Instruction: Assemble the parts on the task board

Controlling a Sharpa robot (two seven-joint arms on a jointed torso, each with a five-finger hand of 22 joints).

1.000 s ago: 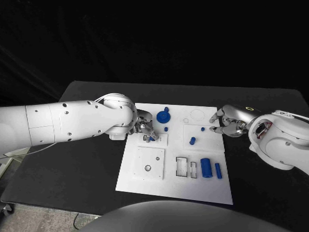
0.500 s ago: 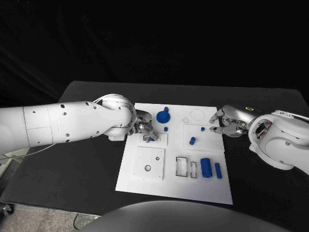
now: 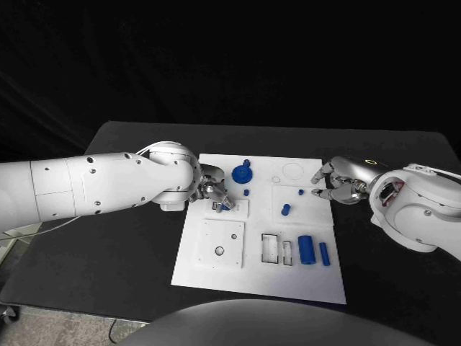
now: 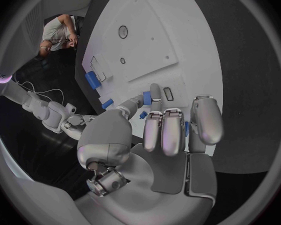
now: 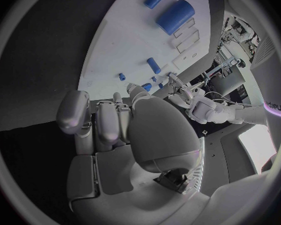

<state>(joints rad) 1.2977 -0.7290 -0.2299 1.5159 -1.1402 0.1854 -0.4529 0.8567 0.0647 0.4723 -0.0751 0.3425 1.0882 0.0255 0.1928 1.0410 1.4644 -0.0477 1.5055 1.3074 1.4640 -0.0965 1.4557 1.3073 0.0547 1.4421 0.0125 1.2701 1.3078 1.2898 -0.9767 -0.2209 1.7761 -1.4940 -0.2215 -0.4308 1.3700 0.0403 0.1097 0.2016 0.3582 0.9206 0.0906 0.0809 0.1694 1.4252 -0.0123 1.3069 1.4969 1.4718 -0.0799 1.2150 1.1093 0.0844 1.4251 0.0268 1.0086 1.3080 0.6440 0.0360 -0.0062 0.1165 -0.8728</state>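
L hand (image 3: 214,193) pinching blue part (image 3: 222,205)

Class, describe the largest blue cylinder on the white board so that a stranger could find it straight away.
Start at the white task board in the middle of the black table. Along its near right part two blue cylinders lie side by side, right of two narrow rectangular slots. The large blue cylinder is the thicker, left one; its neighbour is much slimmer.
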